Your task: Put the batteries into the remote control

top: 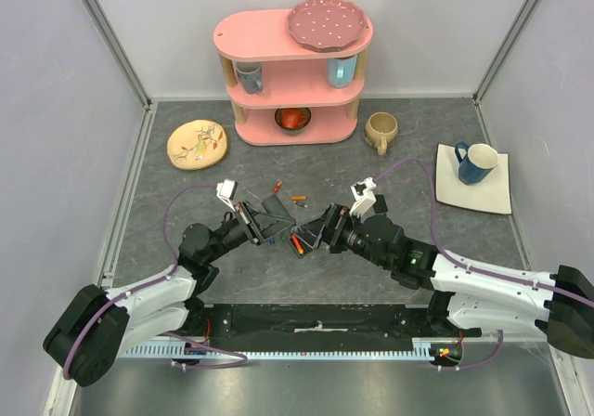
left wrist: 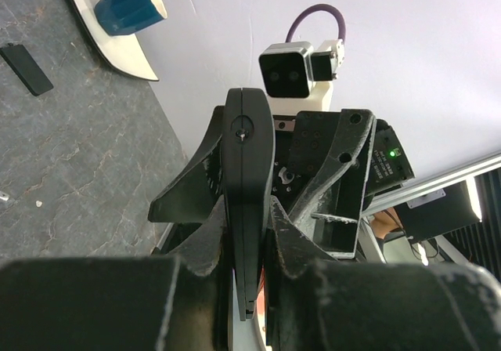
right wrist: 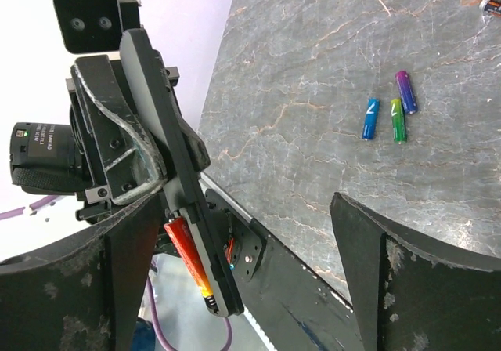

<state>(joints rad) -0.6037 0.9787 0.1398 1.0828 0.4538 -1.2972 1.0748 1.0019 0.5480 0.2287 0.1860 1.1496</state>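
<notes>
Right wrist, remote control point(right wrist: 168, 159) holding red battery point(right wrist: 188, 258), clamped in left tool point(top: 271, 223)

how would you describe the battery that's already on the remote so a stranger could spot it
Look mid-table, where the two arms meet: the left pincer clamps the black remote control on edge. Against one end of it sits a single battery, red fading to orange. It alone rides on the remote, while the loose batteries lie flat on the grey table.
</notes>
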